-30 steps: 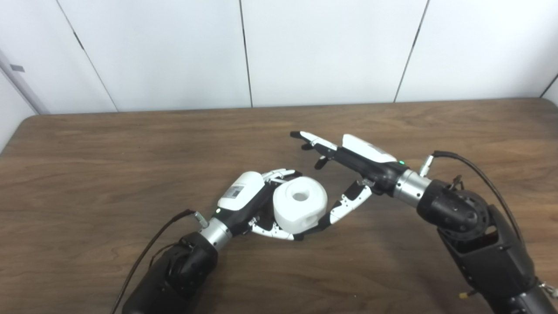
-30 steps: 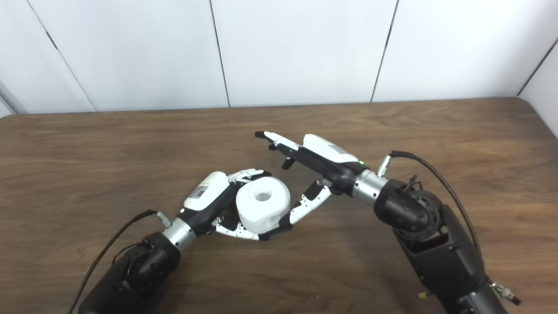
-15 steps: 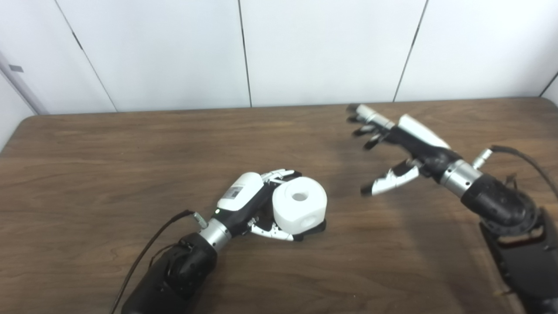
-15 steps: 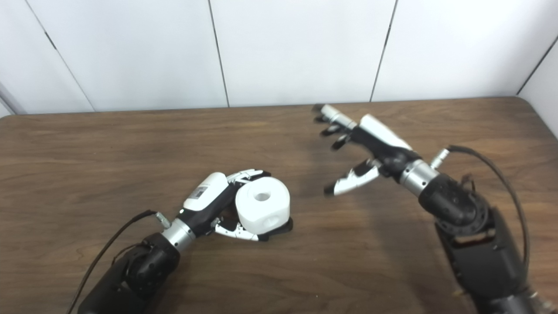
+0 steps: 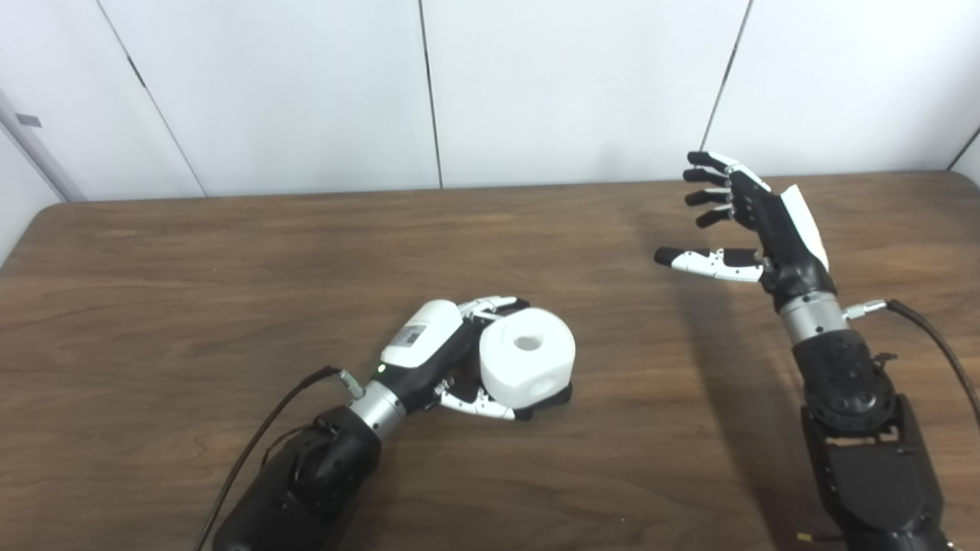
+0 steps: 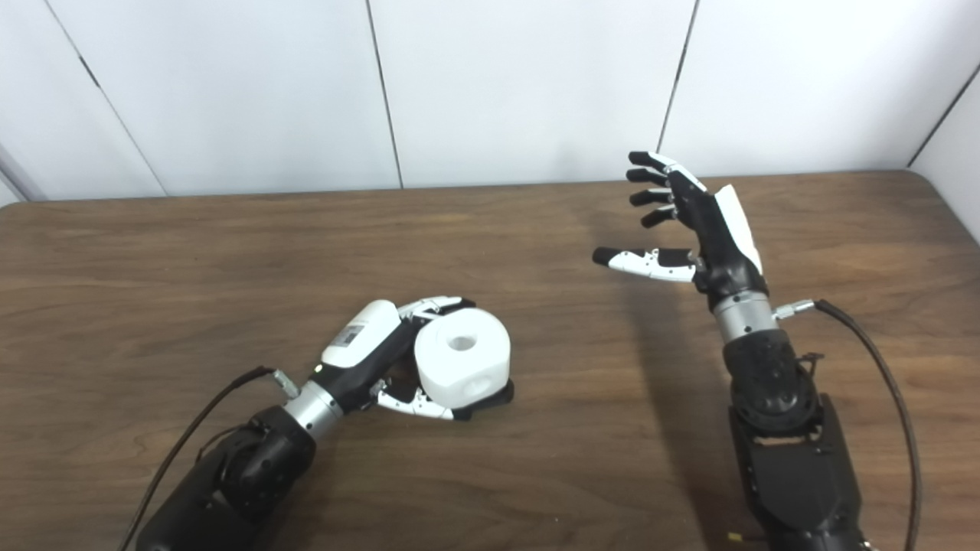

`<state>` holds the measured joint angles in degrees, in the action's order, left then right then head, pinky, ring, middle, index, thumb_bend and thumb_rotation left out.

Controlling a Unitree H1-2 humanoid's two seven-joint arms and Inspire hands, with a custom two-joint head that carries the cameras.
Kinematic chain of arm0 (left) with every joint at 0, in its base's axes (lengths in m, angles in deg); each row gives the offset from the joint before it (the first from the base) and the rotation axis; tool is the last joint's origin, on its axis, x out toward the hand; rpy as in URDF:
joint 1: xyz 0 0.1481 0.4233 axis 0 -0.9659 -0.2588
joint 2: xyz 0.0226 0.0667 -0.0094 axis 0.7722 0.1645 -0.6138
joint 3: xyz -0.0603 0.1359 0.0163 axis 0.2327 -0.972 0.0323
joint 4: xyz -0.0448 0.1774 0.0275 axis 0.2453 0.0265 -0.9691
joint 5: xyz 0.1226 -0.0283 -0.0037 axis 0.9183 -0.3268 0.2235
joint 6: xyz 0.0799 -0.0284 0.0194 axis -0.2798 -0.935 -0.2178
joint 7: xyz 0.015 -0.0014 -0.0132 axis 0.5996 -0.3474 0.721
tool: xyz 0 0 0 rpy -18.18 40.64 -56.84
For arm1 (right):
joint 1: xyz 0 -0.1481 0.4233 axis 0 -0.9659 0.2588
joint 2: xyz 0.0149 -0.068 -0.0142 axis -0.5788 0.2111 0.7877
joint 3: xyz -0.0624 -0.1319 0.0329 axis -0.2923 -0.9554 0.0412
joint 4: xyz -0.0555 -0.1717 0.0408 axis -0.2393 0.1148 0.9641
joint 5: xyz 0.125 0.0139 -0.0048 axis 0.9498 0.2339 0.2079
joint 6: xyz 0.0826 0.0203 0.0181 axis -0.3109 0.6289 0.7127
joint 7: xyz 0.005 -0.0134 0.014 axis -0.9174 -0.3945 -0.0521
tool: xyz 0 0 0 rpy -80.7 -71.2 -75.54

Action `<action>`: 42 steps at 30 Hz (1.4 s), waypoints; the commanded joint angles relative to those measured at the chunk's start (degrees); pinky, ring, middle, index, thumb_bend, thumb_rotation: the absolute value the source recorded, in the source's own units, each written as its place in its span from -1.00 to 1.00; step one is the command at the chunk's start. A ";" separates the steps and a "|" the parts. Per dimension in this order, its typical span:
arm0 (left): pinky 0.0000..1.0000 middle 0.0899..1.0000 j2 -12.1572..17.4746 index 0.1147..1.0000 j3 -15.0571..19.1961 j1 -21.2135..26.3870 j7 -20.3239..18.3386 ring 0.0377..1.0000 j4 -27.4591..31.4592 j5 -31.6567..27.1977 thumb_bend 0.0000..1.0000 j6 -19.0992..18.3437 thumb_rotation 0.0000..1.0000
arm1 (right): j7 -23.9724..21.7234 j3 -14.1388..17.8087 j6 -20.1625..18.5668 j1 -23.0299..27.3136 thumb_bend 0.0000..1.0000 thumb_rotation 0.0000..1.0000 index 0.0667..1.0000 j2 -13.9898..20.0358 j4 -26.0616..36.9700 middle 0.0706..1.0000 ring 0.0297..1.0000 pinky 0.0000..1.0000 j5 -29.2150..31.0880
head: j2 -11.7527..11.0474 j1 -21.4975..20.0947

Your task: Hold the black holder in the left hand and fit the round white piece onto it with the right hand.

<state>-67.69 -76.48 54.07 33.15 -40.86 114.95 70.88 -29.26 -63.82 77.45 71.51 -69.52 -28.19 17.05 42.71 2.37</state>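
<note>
The round white piece (image 5: 527, 364), with a hole in its top, sits on the black holder (image 5: 553, 399); only a dark edge of the holder shows under the piece on the right. My left hand (image 5: 452, 360) lies low on the table, shut around the holder and the side of the white piece, its thumb (image 5: 481, 405) curled under the front. Far to the right, my right hand (image 5: 746, 226) is raised above the table, open, fingers spread and pointing left, holding nothing. In the right eye view the white piece (image 6: 462, 363) and right hand (image 6: 693, 222) stand well apart.
The brown wooden table (image 5: 230, 260) runs to a white panelled wall (image 5: 306, 92) at the back. A black cable (image 5: 930, 340) trails from the right wrist, another cable (image 5: 268, 428) from the left wrist.
My right hand has let go of the white piece, drawn away to the right and risen, turning upright with its fingers spread. The left hand and the white piece have stayed in place.
</note>
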 commanded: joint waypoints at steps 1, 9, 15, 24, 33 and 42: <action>0.66 0.80 1.56 0.03 -0.75 -2.30 -4.97 0.79 -1.71 0.82 0.40 -4.47 -0.75 | 0.89 -0.01 2.14 1.47 0.39 -0.74 0.64 0.37 1.55 0.55 0.36 0.11 0.74 | -0.05 0.06; 0.69 1.00 1.44 0.99 1.47 -3.34 -5.47 0.91 2.33 1.48 1.00 -10.90 -0.29 | -0.19 -1.82 1.67 0.34 0.55 -0.73 0.66 0.30 3.12 0.57 0.36 0.12 1.09 | -0.33 0.19; 0.74 1.00 1.02 1.00 4.92 -3.66 -4.06 0.94 3.24 1.17 0.97 -11.25 -0.43 | -0.39 -2.56 1.52 -0.06 0.53 -0.73 0.66 0.25 3.50 0.59 0.38 0.15 1.50 | -0.53 0.49; 0.57 0.97 1.90 0.96 5.40 -3.25 -5.23 0.85 3.59 5.14 0.83 -14.08 -0.79 | -0.23 -3.18 1.72 -0.87 0.52 -0.78 0.66 0.28 4.39 0.61 0.36 0.14 1.41 | -0.61 0.35; 0.52 0.93 1.21 0.89 7.97 -3.76 -3.38 0.83 2.93 0.74 0.70 -11.49 -0.89 | -0.44 -3.34 2.64 -0.85 0.51 -0.85 0.65 0.36 4.22 0.61 0.35 0.12 2.39 | -1.68 0.36; 0.05 0.33 -9.19 0.32 20.80 -7.96 6.24 0.23 6.26 -17.39 -0.26 -9.07 -1.00 | 1.86 -4.12 4.34 -2.68 0.15 -1.00 0.38 -2.73 5.14 0.35 0.20 -0.02 1.63 | -2.84 -0.03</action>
<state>-76.28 -57.16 46.56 38.23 -36.22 99.82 63.62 -28.78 -67.68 78.79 68.17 -71.75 -24.87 18.78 39.82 2.29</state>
